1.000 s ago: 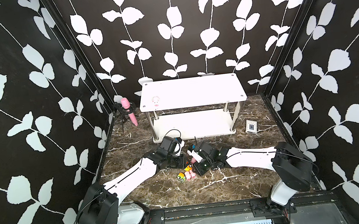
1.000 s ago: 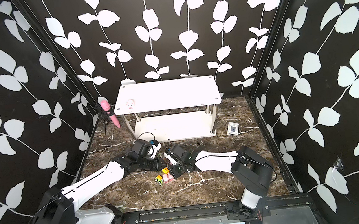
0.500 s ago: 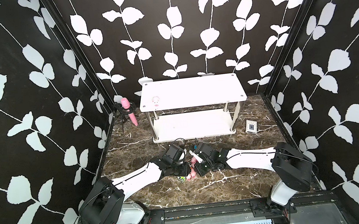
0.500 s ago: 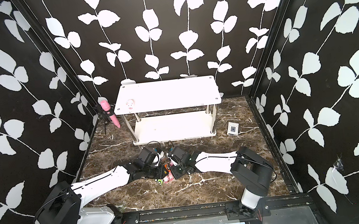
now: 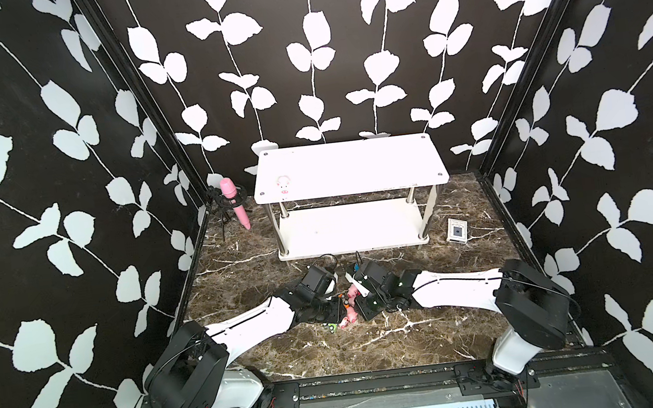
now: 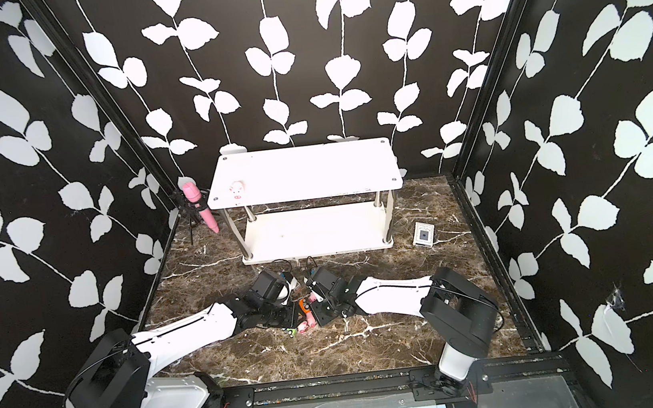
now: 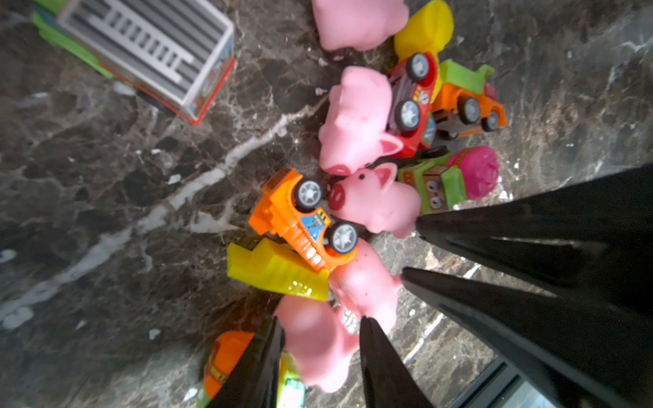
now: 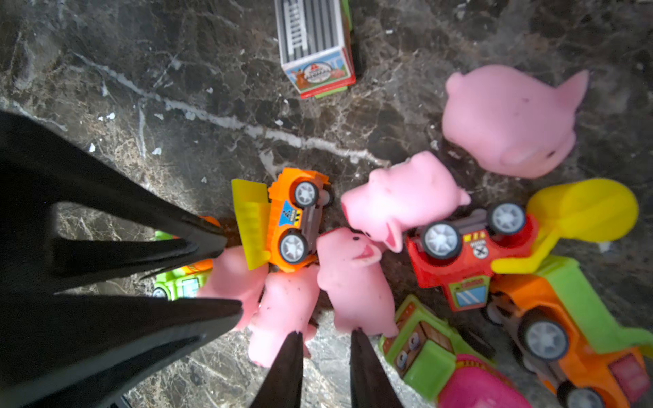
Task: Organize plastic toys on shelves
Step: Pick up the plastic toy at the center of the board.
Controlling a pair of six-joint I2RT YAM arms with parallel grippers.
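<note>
Marble tabletop [image 8: 176,106]: boxy truck [image 8: 314,42] bears a farm-picture label [image 8: 315,75], lettering unreadable.

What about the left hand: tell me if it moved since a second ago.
Yes. The left hand has pulled back from the shelf toward the front, down over the toys.

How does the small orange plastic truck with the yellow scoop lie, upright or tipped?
Tipped on its side: the orange truck shows two wheels and its underside.
</note>
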